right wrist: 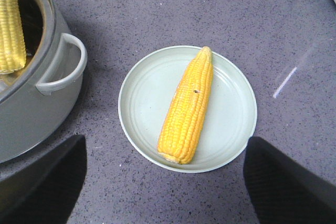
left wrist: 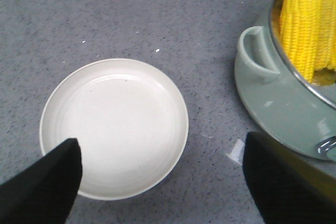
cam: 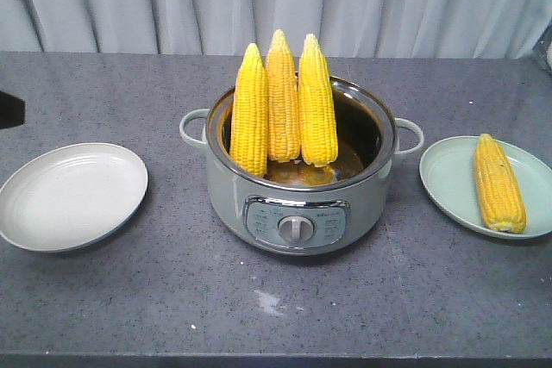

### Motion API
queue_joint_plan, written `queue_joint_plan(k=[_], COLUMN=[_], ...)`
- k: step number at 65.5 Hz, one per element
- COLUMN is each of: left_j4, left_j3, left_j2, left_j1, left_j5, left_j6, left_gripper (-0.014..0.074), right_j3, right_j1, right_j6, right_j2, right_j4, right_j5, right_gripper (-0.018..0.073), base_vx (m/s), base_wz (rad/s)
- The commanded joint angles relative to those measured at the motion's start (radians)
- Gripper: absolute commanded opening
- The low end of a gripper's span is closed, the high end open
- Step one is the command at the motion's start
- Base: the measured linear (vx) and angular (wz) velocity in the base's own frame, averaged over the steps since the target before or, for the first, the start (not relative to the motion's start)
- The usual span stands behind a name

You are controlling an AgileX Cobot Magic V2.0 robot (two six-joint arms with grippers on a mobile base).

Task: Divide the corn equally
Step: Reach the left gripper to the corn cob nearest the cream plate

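The left tool hangs with its two dark fingers spread wide and nothing between them, right above the bare white plate. The pot lies to that tool's right and a little forward, near but not under it. Three cobs stand in the pot, close together, butts down inside and tips up above the rim, so their long axes run nearly vertical. The nearest to the left tool is the one at the pot's left edge.

The right tool is likewise spread and holds nothing. Beneath it sits the green plate with a lone cob lying flat, its tip pointing away from the tool and slightly right. The pot is off to that tool's left.

With one cob served on the right and none on the left, the next cob most likely belongs on the white plate, and the left arm is better placed for it. It would need to travel rightward over the desk and close across the upright cob's width, not along its length
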Motion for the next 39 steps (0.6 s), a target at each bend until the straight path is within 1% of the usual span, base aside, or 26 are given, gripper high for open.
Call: queue_joint_plan(k=[1,5,18,22,29,39], left_j4=[-0.081,-0.097,-0.092,-0.092,-0.090,-0.090], left_j3=[-0.090,-0.139,-0.325,-0.378,-0.464,-0.566], left_j2=[0.064,0.116,0.310,0.368,0.469,0.579], left_j1=[-0.035,-0.068,-0.200,-0.229,-0.267,-0.302], left_j5=[-0.070,-0.073,-0.090,-0.090,-0.092,-0.105], left_j6=[0.051,0.069,0.069,0.069,0.070,0.080], left_gripper=[0.0587,0.0587,0.0587,0.0587,0.0587,0.0587], right_j3=[-0.021,-0.021,-0.021,-0.021,-0.021,-0.021], right_j1=[-0.004,-0.004,-0.004,-0.004,-0.004,-0.004], right_j6=[-0.007,-0.007,-0.007,-0.007,-0.007,-0.006], right_j2=[-0.015,-0.015,-0.015,-0.015,-0.015,-0.015], right_j4=[0.014,0.014,0.016,0.016,0.016,0.016], right_j5=[-0.062,-0.062,-0.062,-0.062,-0.062,-0.063], right_gripper=[0.0594,0.0594,0.0594,0.0594,0.0594,0.0594], base_vx=[0.00,0.00,0.00,0.00,0.00,0.00], base_wz=[0.00,0.00,0.00,0.00,0.00,0.00])
